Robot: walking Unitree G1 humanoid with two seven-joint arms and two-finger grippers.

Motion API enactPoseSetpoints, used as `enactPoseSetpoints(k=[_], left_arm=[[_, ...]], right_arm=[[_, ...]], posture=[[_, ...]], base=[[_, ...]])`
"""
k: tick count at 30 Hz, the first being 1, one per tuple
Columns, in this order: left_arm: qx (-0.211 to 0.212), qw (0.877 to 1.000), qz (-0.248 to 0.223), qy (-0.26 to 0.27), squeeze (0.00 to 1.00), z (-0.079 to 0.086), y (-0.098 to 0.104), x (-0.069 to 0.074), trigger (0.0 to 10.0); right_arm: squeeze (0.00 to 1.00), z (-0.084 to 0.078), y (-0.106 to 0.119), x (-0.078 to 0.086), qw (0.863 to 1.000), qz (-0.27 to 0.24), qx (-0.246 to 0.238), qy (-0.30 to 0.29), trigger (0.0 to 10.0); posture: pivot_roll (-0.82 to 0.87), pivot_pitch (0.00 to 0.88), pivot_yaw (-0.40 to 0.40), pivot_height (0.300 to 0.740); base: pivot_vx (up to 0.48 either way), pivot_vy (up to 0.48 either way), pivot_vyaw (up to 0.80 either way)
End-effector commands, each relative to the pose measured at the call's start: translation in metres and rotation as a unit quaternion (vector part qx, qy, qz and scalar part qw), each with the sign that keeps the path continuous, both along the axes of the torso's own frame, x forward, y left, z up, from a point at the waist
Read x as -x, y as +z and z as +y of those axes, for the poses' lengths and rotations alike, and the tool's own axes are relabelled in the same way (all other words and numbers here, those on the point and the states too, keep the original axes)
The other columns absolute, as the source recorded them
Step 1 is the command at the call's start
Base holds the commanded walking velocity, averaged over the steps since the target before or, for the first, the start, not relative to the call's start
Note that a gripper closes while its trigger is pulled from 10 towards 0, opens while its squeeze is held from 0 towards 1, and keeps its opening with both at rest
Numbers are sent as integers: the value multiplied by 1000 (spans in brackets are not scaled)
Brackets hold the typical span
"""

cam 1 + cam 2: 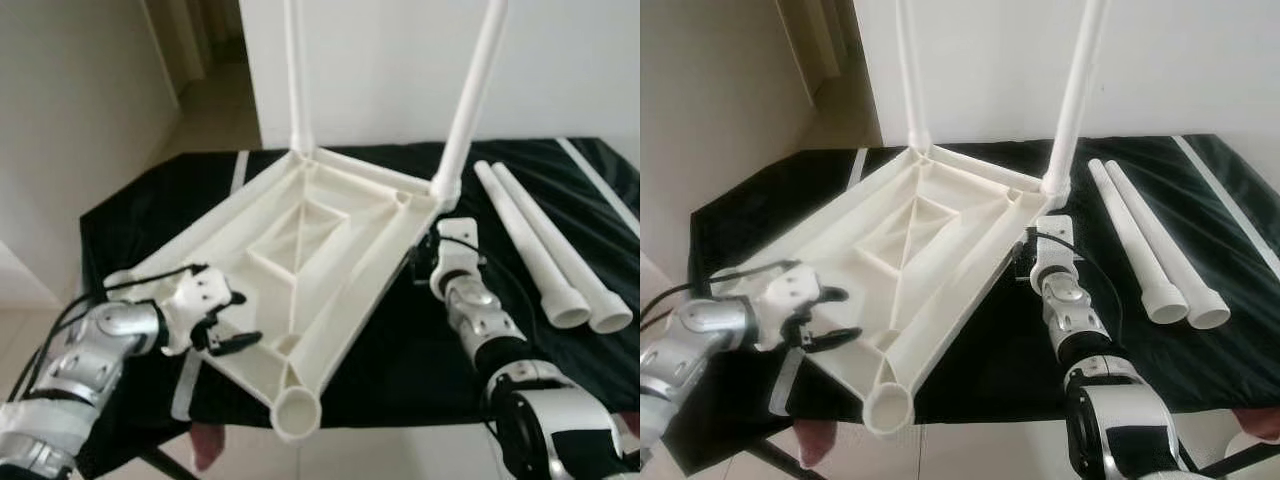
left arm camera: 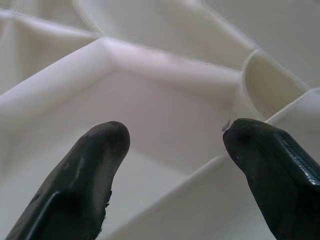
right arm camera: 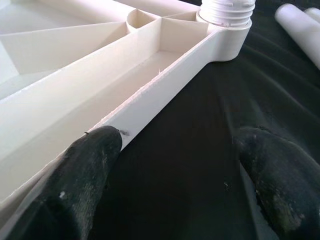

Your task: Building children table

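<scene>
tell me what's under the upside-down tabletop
A black cloth lies under the white tabletop and spreads past its edges. Whatever carries the cloth is covered, as is anything directly beneath the tabletop.

The right gripper (image 3: 175,175) hangs spread over black cloth (image 3: 200,125), one finger (image 3: 85,170) touching the white tabletop's (image 3: 75,75) rim. Ahead stands a threaded leg socket (image 3: 227,20), with loose legs (image 3: 300,30) beyond.
</scene>
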State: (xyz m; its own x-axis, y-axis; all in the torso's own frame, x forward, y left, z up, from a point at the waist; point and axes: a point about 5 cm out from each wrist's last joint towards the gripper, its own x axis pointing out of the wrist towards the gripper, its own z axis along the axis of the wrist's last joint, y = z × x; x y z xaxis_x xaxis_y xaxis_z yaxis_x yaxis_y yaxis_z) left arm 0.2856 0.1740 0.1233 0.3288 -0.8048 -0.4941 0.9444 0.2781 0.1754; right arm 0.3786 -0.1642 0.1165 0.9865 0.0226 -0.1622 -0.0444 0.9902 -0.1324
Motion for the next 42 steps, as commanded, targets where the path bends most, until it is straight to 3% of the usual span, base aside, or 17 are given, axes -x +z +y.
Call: enactPoseSetpoints(k=[1, 3, 4, 6, 7, 8, 10, 17, 23, 26, 33, 34, 40, 41, 42], left_arm=[[-18, 982, 133, -129, 0, -16, -32, 31, 10000], [-9, 982, 130, -137, 0, -25, -31, 33, 10000], [5, 981, 125, -146, 0, -37, -30, 35, 10000], [35, 983, 107, -142, 0, -60, -27, 33, 10000], [35, 983, 107, -142, 0, -60, -27, 33, 10000], [60, 987, 75, -130, 0, -74, -20, 29, 10000], [74, 988, 66, -119, 0, -80, -16, 27, 10000], [108, 989, 34, -94, 0, -78, 4, 21, 10000], [137, 988, 10, -64, 0, -68, 22, 13, 10000], [153, 986, 11, -61, 0, -66, 28, 12, 10000], [147, 986, 17, -77, 0, -61, 33, 20, 10000], [156, 984, 17, -81, 0, -62, 39, 22, 10000], [157, 983, 16, -92, 0, -62, 44, 27, 10000], [109, 988, 2, -108, 0, -63, 35, 31, 10000], [109, 988, 2, -108, 0, -63, 35, 31, 10000]], right_arm=[[0, 24, -4, 0, 998, 12, 6, 61, 10000], [0, 26, -2, -1, 997, 10, 6, 71, 10000], [0, 26, 1, -2, 998, 3, 3, 69, 10000], [0, 18, 13, -6, 999, -37, -11, 38, 10000], [0, 18, 13, -6, 999, -37, -11, 38, 10000], [0, 9, 21, -7, 997, -71, -26, 9, 10000], [0, 1, 25, -6, 995, -90, -31, -14, 10000], [0, -30, 28, 4, 986, -144, -43, -71, 10000], [0, -62, 27, 28, 970, -197, -58, -127, 10000], [0, -70, 29, 39, 963, -220, -57, -145, 10000], [0, -70, 29, 61, 956, -242, -65, -155, 10000], [0, -68, 30, 68, 954, -240, -87, -155, 10000], [0, -65, 34, 78, 952, -243, -101, -156, 10000], [0, -63, 39, 84, 952, -245, -101, -151, 10000], [0, -63, 39, 84, 952, -245, -101, -151, 10000]], posture=[[52, 0, 32, 740], [55, 0, 33, 740], [56, 0, 35, 740], [55, 0, 36, 740], [55, 0, 36, 740], [53, 0, 36, 740], [52, 0, 34, 740], [52, 0, 32, 740], [48, 0, 36, 740], [45, 0, 38, 740], [42, 0, 37, 740], [44, 0, 34, 740], [44, 0, 30, 740], [40, 0, 29, 740], [40, 0, 29, 740]], base=[[0, 0, 0], [0, 0, 0], [0, 0, 0], [0, 0, 0], [0, 0, 0], [0, 0, 0], [0, 0, 0], [0, 0, 0], [0, 0, 0], [0, 0, 0], [0, 0, 0], [0, 0, 0], [0, 0, 0], [0, 0, 0], [0, 0, 0]])
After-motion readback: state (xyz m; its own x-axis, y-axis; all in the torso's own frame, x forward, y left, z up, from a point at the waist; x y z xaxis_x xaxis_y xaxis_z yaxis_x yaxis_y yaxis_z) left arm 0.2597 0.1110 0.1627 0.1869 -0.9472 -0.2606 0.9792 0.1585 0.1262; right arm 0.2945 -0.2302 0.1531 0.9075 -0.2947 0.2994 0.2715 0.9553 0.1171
